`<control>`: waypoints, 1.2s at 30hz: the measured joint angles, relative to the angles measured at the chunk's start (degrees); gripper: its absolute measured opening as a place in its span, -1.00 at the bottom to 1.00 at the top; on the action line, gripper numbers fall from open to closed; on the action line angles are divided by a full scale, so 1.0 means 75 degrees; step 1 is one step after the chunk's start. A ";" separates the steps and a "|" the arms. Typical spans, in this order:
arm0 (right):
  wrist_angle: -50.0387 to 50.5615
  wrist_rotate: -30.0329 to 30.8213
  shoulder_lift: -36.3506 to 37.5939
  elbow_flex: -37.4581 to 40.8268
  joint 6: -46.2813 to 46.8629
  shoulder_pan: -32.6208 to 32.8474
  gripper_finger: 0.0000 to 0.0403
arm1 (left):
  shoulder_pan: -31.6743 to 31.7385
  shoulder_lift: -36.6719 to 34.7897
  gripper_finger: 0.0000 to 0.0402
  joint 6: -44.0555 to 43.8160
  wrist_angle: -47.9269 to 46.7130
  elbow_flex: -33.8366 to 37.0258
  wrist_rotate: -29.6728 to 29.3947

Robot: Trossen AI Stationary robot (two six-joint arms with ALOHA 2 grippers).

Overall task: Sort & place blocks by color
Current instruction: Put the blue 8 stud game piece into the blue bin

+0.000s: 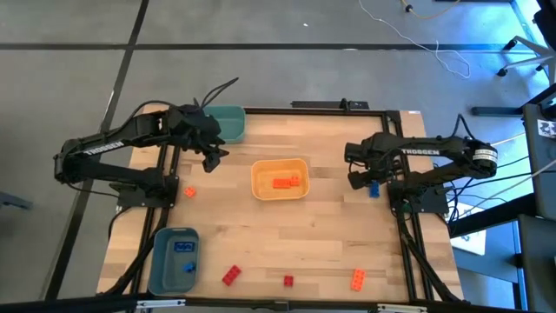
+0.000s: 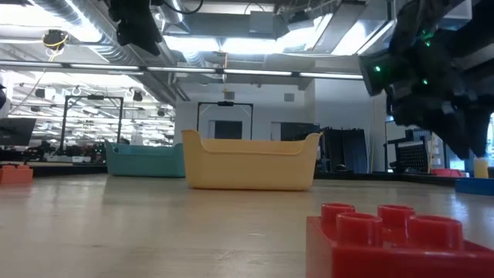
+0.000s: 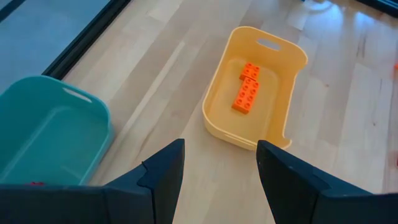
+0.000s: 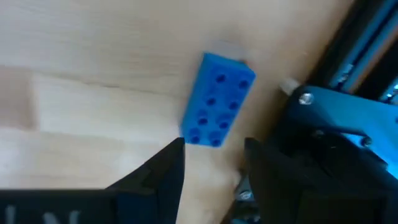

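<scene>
Blue oblong plastic brick (image 4: 217, 99), studs plain only from right wrist, below parted right gripper (image 4: 211, 163); left gripper (image 3: 221, 171) parted, empty.

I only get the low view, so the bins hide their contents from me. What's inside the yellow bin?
Observer: Two orange blocks lie in the yellow bin.
Operator: And what is the right gripper above?
Observer: The right gripper, open, hangs over a blue block lying on the table near the right edge.
Operator: Is the left gripper carrying anything?
Observer: No, the left gripper is open and empty, between the teal bin and the yellow one.
</scene>
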State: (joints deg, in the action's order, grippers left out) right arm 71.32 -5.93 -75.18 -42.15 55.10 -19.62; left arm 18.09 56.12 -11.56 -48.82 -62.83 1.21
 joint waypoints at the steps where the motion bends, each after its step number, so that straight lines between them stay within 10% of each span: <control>1: -0.0072 0.0036 0.0000 0.0127 0.0022 -0.0005 -0.18 | 0.0000 0.0000 -0.04 -0.0001 0.0000 0.0000 0.0000; 36: -0.0628 0.0106 -0.0012 0.0443 -0.0715 -0.0172 -0.17 | 0.0000 0.0000 -0.04 -0.0037 0.0003 0.0003 -0.0007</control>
State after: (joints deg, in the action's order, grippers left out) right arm 66.61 -5.13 -75.26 -38.83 49.74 -20.91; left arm 18.09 56.12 -11.84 -48.80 -62.81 1.16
